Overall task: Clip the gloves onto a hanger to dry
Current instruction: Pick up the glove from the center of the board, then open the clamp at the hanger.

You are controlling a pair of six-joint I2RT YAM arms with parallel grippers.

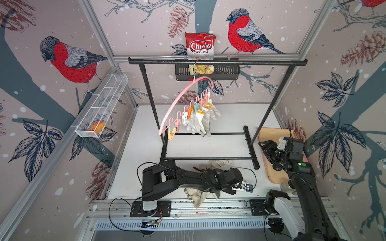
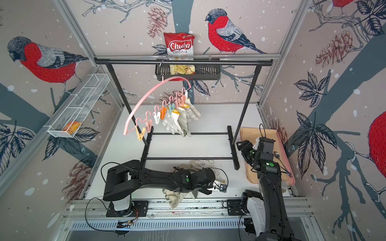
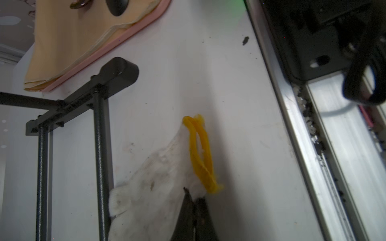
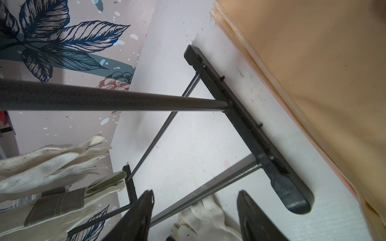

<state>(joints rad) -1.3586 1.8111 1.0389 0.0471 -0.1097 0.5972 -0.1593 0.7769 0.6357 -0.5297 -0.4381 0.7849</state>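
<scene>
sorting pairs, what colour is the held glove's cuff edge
Yellow; the cuff edge shows best in the left wrist view.

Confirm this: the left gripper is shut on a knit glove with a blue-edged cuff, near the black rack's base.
The cuff edge is yellow, not blue; the left wrist view shows the left gripper shut on that knit glove near the rack's base.

A black garment rack (image 1: pixel 217 62) stands on the white counter (image 1: pixel 208 146), its two base rods running between flat feet. Behind its top bar, a red-and-white Chuba cassava chips bag (image 1: pixel 200 47) sits upright in a black basket (image 1: pixel 225 72) on the back wall. A white wire basket (image 1: pixel 104 104) on the side wall holds something orange (image 1: pixel 97 126). Just beside one rack foot lies a pink tray (image 2: pixel 290 167) bearing a beige cloth (image 1: pixel 269 133) and a spoon (image 2: pixel 277 155).
</scene>
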